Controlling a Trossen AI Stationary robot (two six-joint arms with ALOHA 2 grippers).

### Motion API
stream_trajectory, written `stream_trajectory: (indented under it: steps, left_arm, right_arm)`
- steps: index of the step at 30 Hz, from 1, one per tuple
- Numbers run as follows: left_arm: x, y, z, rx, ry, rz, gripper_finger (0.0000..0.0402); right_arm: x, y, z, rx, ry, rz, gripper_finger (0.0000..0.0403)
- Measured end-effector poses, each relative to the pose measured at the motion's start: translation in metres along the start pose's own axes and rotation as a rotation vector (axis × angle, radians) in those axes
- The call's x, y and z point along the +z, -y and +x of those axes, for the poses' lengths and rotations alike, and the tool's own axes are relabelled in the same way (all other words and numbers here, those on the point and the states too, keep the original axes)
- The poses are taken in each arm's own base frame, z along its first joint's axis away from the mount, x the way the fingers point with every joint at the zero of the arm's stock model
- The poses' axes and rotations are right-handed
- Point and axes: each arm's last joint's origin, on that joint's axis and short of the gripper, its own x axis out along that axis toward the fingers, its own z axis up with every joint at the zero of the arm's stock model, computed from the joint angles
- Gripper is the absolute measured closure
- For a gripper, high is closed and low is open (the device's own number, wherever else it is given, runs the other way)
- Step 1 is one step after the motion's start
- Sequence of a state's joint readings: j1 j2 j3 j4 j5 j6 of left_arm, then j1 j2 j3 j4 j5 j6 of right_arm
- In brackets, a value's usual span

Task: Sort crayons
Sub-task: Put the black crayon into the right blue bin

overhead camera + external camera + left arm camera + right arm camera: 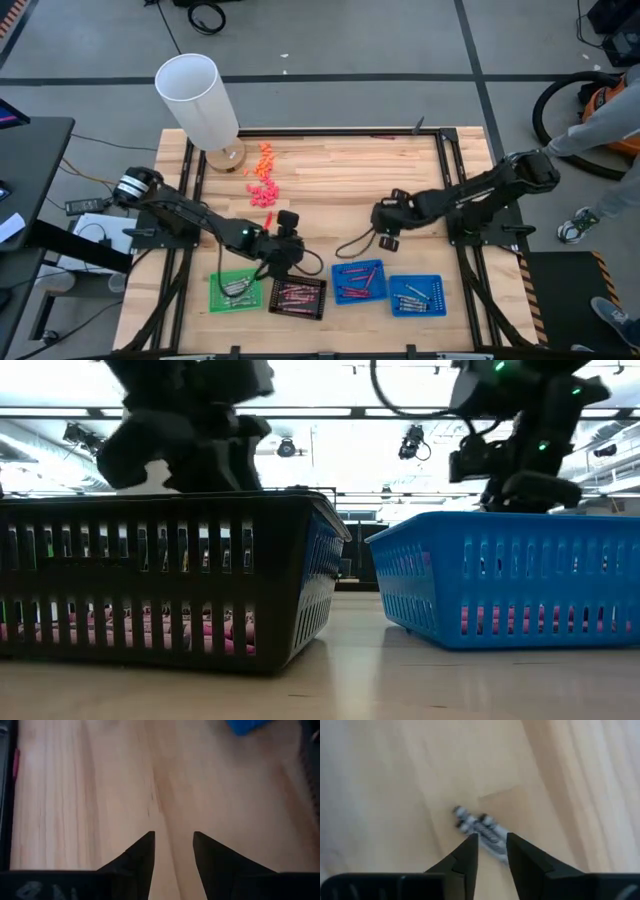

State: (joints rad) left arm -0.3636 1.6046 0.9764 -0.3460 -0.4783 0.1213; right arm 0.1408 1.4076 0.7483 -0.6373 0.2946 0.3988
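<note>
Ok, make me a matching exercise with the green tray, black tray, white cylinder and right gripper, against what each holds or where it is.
1 green tray
2 black tray
3 white cylinder
4 right gripper

A over loose grey crayons
B pinkish crayons inside
C far left corner of the table
D silver-grey crayons inside

Pairs: 1-D, 2-B, 3-C, 4-A

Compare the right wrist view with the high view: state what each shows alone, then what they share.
Only the right wrist view shows grey crayons lying on the wood just ahead of the right gripper, whose fingers stand apart with a crayon end between them, grip unclear.

Only the high view shows the green tray, black tray, two blue trays, the white cylinder, the orange pieces and the left gripper.

Both show the wooden table and the right arm's gripper.
</note>
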Motion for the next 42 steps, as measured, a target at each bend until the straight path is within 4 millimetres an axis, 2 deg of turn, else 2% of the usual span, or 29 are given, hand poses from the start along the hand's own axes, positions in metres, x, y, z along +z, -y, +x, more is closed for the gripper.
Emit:
stream_trajectory:
  steps: [6,11,20,31,37,42]
  left_arm:
    - [-0.016,-0.012,-0.026,0.017,0.127,-0.086,0.0258]
    - [-0.027,-0.022,-0.042,0.051,0.194,-0.155,0.0258]
    - [-0.034,-0.024,-0.044,0.053,0.201,-0.191,0.0258]
    - [-0.031,-0.026,-0.044,0.061,0.234,-0.206,0.0258]
    - [-0.031,-0.026,-0.044,0.061,0.234,-0.203,0.0257]
    - [-0.031,-0.026,-0.044,0.062,0.233,-0.198,0.0258]
  right_arm:
    - [0.005,0.028,0.008,-0.007,-0.072,-0.018,0.0250]
    - [0.007,0.045,0.012,0.008,-0.103,-0.030,0.0244]
    - [0.005,0.062,0.015,0.026,-0.167,-0.085,0.0245]
    - [-0.001,0.064,0.020,0.027,-0.245,-0.408,0.0245]
    - [-0.002,0.062,0.033,-0.003,-0.316,-0.460,0.0245]
    - [-0.003,0.062,0.035,0.019,-0.325,-0.458,0.0245]
